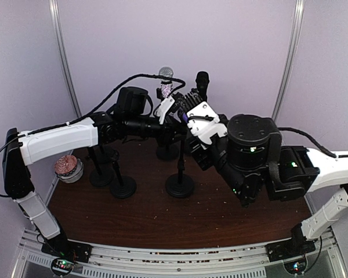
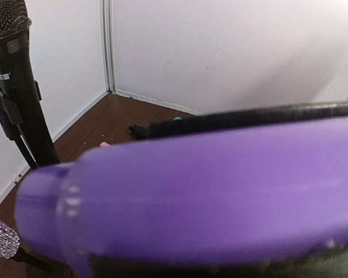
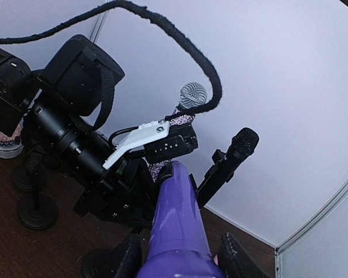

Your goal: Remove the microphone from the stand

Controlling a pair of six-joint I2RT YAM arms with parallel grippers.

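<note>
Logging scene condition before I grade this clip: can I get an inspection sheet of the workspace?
Surface: brown table, light crumbs scattered on it.
Job's things: purple microphone between the two arms; glitter microphone and black microphone upright in stand clips behind.
Clutter: small bowl at the left edge; round stand bases under the left arm.
Grippers: right gripper closed on the purple microphone; left gripper at its far end, grip unclear.
Cables: black cable arcs from the left arm past the microphones.
Surroundings: pale walls, metal rails.
</note>
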